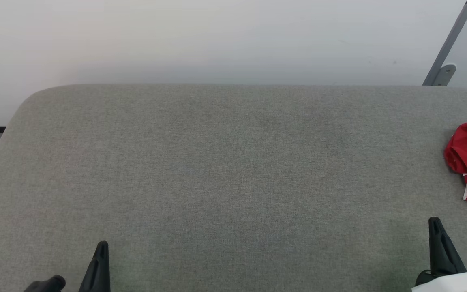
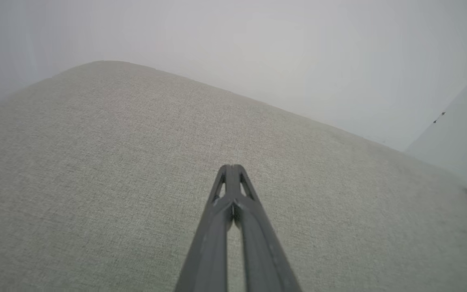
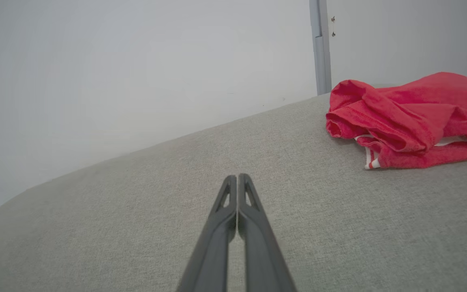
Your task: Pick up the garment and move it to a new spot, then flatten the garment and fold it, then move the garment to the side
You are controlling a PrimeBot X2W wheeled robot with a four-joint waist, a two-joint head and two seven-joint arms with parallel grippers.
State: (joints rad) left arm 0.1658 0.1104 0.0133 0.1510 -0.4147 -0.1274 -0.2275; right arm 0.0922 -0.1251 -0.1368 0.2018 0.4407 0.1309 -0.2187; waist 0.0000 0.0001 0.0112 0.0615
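Worktop (image 1: 217, 170): grey fabric surface, rounded far corners. Garment (image 3: 408, 117): bright red, white bands with thin red stripes, crumpled in a heap at the worktop's right edge. Right gripper (image 3: 237, 178), left gripper (image 2: 230, 168): jaws fully together, holding nothing, near front edge. Pickup advice: part the right jaws, pinch a raised fold.

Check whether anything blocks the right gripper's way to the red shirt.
Nothing visible does. Only bare grey padded surface lies between the shut right gripper and the crumpled red shirt.
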